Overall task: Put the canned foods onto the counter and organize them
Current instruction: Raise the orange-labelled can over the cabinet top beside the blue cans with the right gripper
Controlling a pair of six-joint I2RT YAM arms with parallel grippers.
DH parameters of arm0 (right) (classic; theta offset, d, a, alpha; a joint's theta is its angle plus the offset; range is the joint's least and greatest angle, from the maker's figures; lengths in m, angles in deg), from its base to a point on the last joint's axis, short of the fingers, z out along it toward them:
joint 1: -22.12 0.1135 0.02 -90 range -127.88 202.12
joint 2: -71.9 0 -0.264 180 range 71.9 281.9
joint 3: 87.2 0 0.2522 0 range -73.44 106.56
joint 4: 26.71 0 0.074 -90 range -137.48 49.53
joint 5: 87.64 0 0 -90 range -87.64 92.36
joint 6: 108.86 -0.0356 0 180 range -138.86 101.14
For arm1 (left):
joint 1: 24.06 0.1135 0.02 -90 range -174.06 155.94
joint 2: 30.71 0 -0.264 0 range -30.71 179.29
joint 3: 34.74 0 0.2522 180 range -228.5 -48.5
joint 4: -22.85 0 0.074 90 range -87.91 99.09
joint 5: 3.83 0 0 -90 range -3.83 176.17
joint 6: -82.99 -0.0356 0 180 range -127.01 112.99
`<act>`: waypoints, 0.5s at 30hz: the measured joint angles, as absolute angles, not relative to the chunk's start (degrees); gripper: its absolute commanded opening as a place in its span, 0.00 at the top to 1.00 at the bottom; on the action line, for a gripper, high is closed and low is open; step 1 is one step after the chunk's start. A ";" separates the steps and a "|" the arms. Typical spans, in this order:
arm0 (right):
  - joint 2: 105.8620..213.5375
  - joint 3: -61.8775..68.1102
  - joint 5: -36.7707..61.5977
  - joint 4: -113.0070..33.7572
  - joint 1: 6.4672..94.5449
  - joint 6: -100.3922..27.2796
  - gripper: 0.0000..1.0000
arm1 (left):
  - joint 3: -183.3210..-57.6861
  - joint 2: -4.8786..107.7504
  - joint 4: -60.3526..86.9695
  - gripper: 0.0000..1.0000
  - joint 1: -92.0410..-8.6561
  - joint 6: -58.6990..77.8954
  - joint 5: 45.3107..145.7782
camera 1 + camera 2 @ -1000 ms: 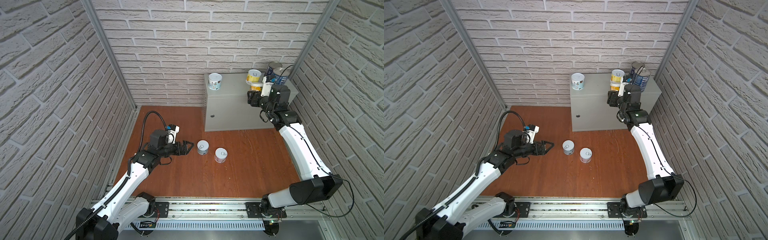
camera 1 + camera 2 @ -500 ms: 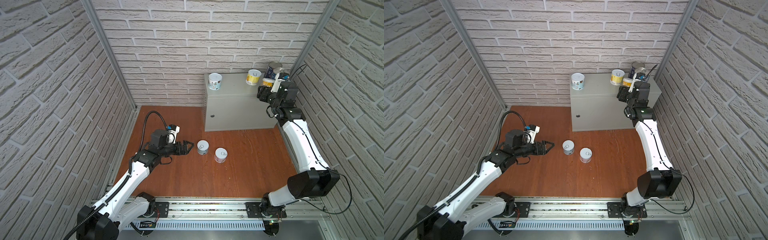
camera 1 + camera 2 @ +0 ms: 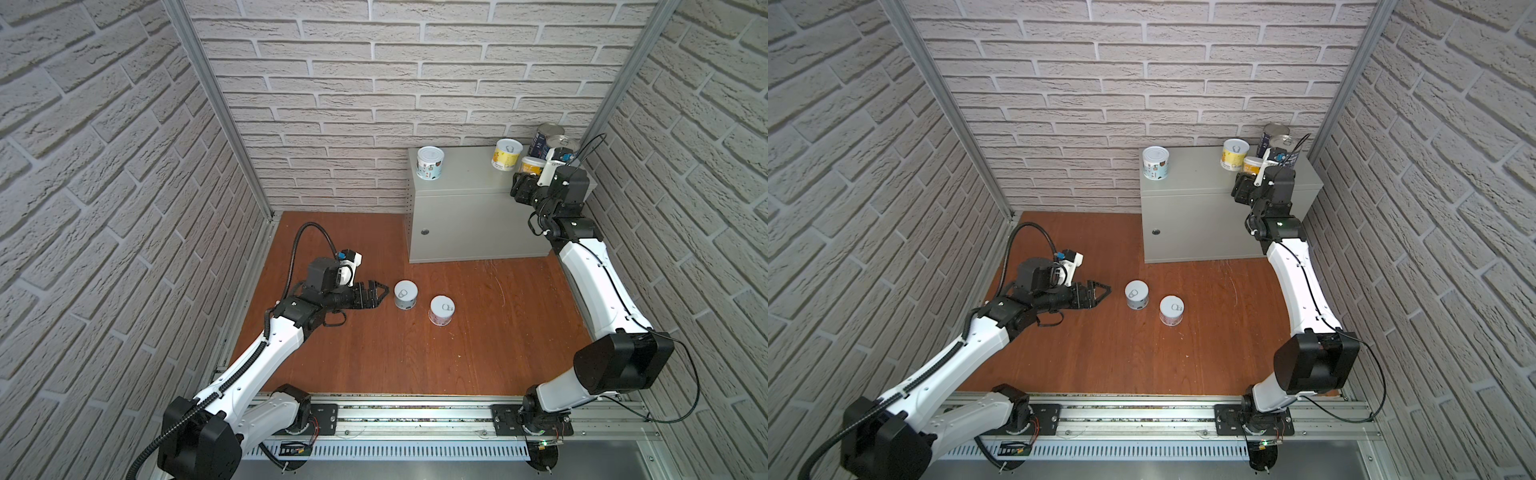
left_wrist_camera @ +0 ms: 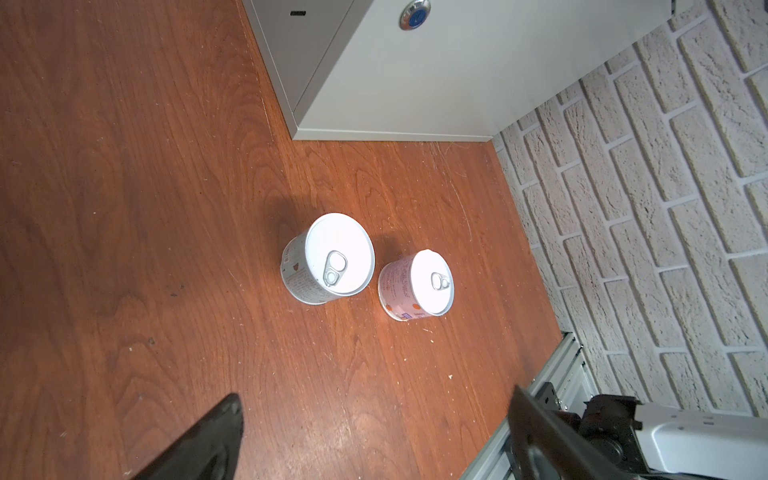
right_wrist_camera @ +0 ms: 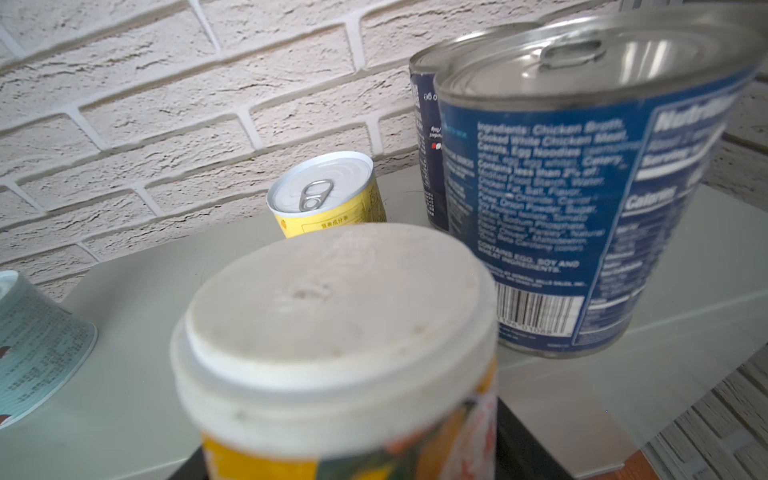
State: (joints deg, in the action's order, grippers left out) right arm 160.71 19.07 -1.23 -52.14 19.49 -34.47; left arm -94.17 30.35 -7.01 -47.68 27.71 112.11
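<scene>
Gripping orange can [image 3: 532,165] in right end effector [image 3: 524,183] beside blue cans [image 3: 562,142] on far table [image 3: 465,174], likely for grouping; holding left end effector [image 3: 381,294] open toward grey can [image 3: 405,294], probably next.

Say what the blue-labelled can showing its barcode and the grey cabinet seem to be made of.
Blue-labelled can: likely metal, bright ribbed top with pull ring; glossy printed label. Grey cabinet: probably painted sheet metal, smooth matte pale grey, crisp folded edges, round lock.

Robot lab test cell, faux-brick wall panels [image 3: 374,62], aluminium frame posts [image 3: 217,108], wood-look floor [image 3: 478,332], arm-mounting rail [image 3: 415,417]
</scene>
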 measured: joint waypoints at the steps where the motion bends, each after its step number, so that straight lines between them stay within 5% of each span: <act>1: 160.71 18.64 -1.02 -52.11 19.49 -34.45 0.61 | -94.17 30.61 -6.79 0.02 -47.68 27.76 112.11; 15: 160.76 14.81 0.69 -47.24 19.69 -34.34 0.63 | -94.20 33.00 -4.60 0.02 -47.70 29.24 112.04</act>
State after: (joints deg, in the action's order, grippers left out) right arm 160.76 14.81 0.69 -47.24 19.69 -34.34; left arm -94.20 33.00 -4.60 -47.70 29.24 112.04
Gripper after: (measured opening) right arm 0.683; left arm 0.984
